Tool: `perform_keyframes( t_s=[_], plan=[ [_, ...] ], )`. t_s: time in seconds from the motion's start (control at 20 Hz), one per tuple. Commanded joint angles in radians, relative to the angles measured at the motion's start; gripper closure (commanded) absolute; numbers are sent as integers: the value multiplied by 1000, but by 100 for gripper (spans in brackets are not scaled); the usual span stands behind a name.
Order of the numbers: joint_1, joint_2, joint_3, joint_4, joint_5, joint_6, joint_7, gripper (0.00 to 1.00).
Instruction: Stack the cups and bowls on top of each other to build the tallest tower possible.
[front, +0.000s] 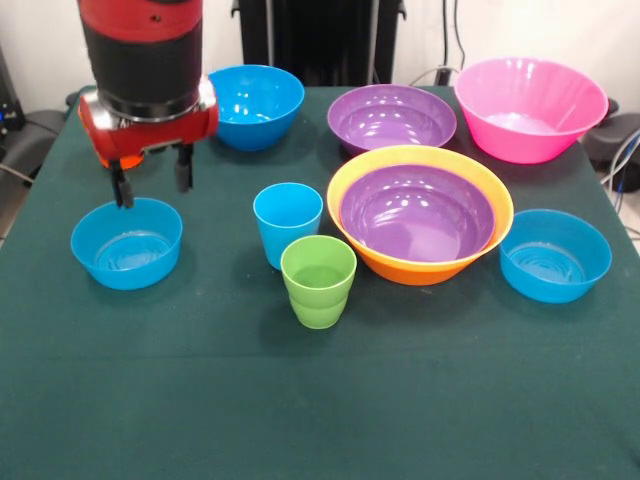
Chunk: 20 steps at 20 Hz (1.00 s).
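While the jaws (152, 183) hang open and empty over the far rim of the blue bowl (127, 243) near the desk's (300, 400) left edge, you're at the pick step. Only a purple bowl (417, 214) sits nested in the orange bowl (400, 262) mid-desk. Next, I'd judge: drop, close on that rim.

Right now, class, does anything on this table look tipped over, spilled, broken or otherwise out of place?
Nothing stands out. Every cup and bowl sits upright and looks whole, with no spill on the green cloth. One purple bowl is nested neatly inside the orange-yellow bowl. The open gripper hangs above a blue bowl.
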Motion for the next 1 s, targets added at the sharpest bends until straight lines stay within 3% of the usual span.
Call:
perform_keyframes(
  t_s=[0.05, 0.3, 0.6, 0.85, 1.0],
  plan=[
    [15, 133, 169, -121, -69, 44, -165, 0],
    [7, 163, 178, -177, -100, 76, -233, 0],
    [-25, 205, 224, -224, -167, 138, -456, 0],
    [-30, 229, 216, -266, -189, 189, -413, 0],
    [-31, 235, 224, -284, -206, 240, -460, 0]
  ],
)
